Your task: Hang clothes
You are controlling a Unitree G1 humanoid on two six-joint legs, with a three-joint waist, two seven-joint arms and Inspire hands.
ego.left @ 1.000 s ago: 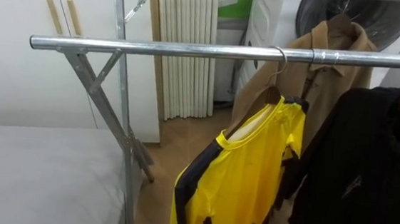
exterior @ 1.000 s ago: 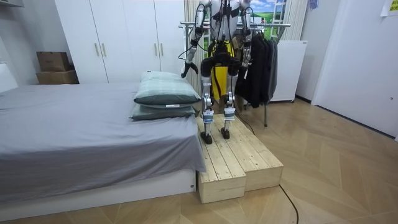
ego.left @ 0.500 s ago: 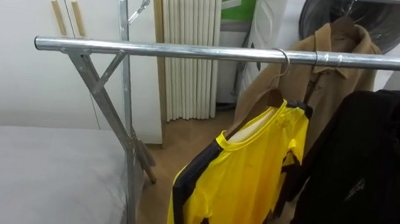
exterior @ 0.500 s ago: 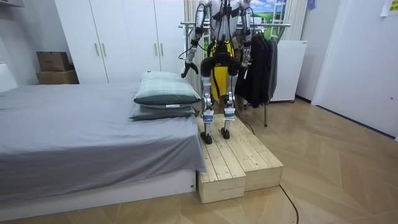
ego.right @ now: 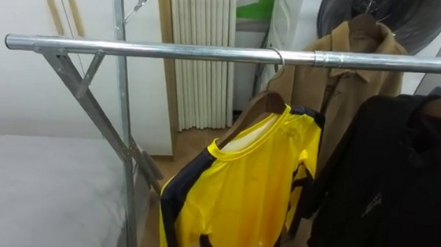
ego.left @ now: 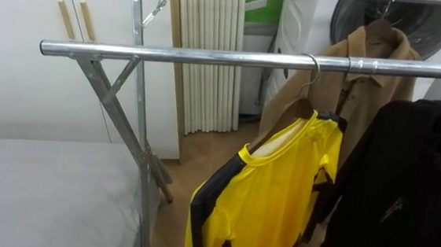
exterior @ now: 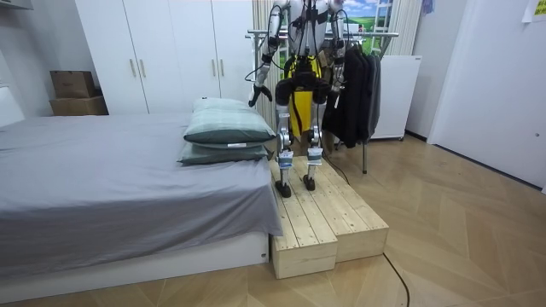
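— While the robot stands on the wooden platform (exterior: 328, 217) by the bed (exterior: 102, 188), facing the rack, can you make out its hands?
— Barely. Its left hand (exterior: 254, 95) hangs low at its side, small and dark. I cannot tell how far open it is or whether it has hold of anything. Its right hand (exterior: 335, 84) is lost against the black clothes; I cannot tell there either.
— And the yellow shirt (ego.left: 278, 191)?
— On the rail (ego.left: 178, 55), on a wooden hanger (ego.left: 288, 113) whose thin metal hook sits over the smooth steel tube. The cloth looks slick, with dark trim at the shoulder and sleeve.
— Which way does it hang?
— Collar up, its length running straight down. The hanger is turned at an angle to the rail, one shoulder dipping towards the bed. The hem is cut off at the picture's bottom edge.
— Its neighbours?
— A tan coat (ego.left: 367, 64) just behind it and a black jacket (ego.left: 405, 185) just beside it, part of it out of frame.
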